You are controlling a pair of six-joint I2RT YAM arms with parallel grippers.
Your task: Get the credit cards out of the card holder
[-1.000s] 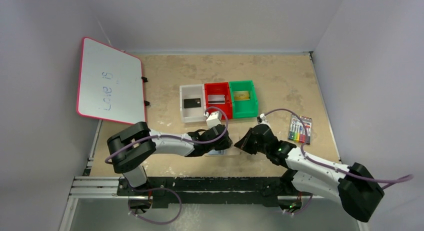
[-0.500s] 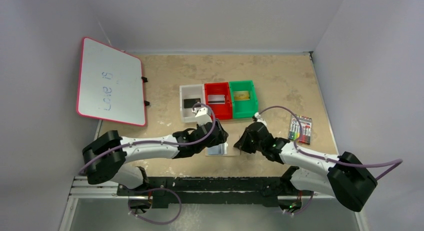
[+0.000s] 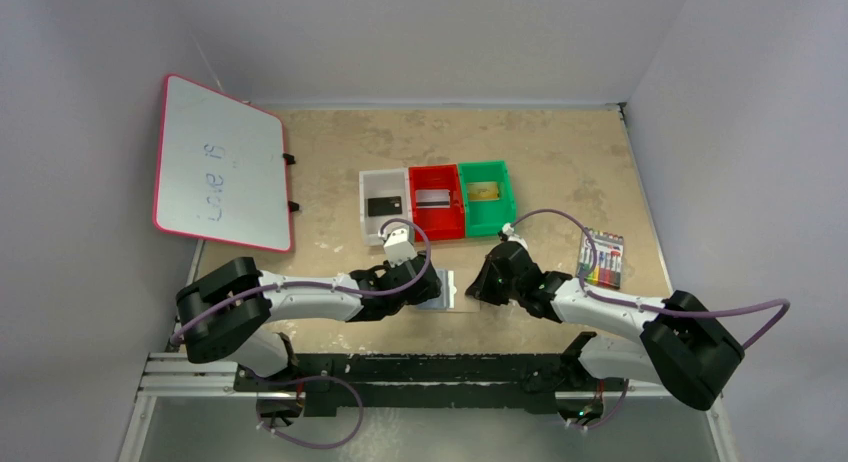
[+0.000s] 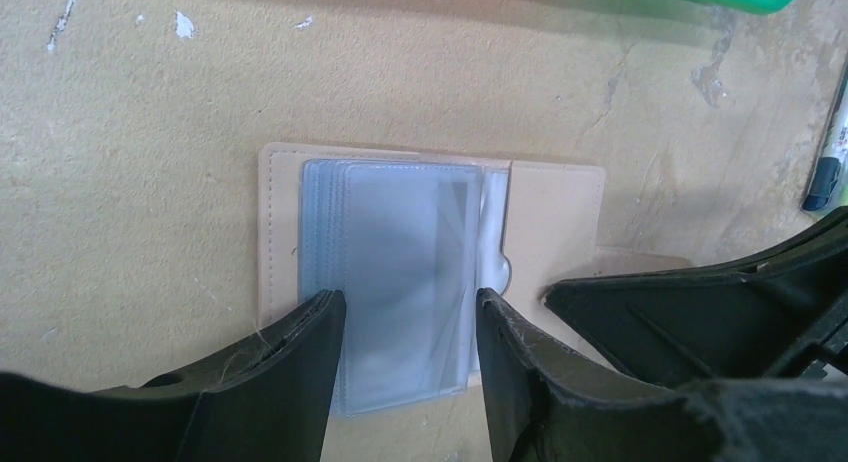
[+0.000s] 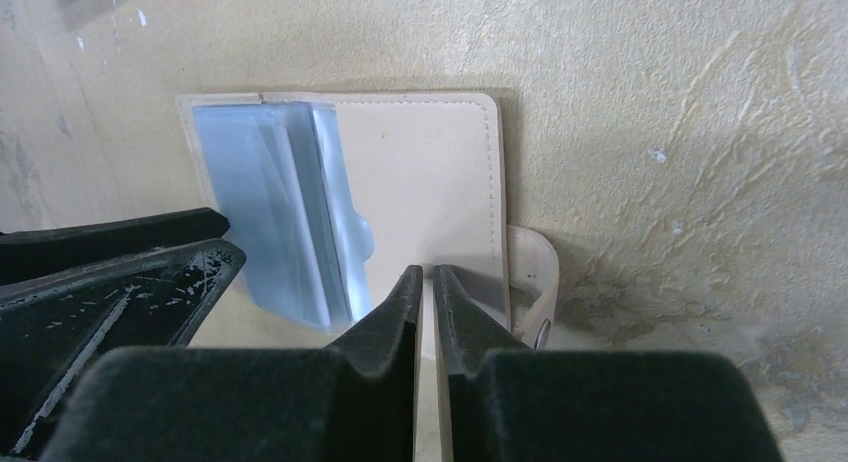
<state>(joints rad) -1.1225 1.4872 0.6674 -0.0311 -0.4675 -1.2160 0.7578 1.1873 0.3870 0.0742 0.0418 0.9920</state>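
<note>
The card holder [image 3: 447, 291] lies open and flat on the table [image 3: 560, 162], near the front edge and between the two arms. Its clear sleeves sit on the nine o'clock half and its bare tan panel on the three o'clock half.

The left claw [image 4: 410, 304] reaches in from nine o'clock with its fingers spread, one either side of the stacked sleeves and closed on nothing. We judge it is placed to take a sleeve or a card edge. The right claw [image 5: 427, 274] reaches in from three o'clock, its fingers pressed nearly together with nothing visible between them. Its tips are over the tan panel, likely to pin the holder so it cannot slide.

At twelve o'clock from the holder, a black card [image 3: 384, 206] lies in the white bin [image 3: 364, 210], a silvery card [image 3: 432, 196] in the red bin [image 3: 413, 204] and a gold card [image 3: 484, 191] in the green bin [image 3: 509, 200]. Three cards are therefore already out. We cannot tell whether the grey shape in the front sleeve is another card.
</note>
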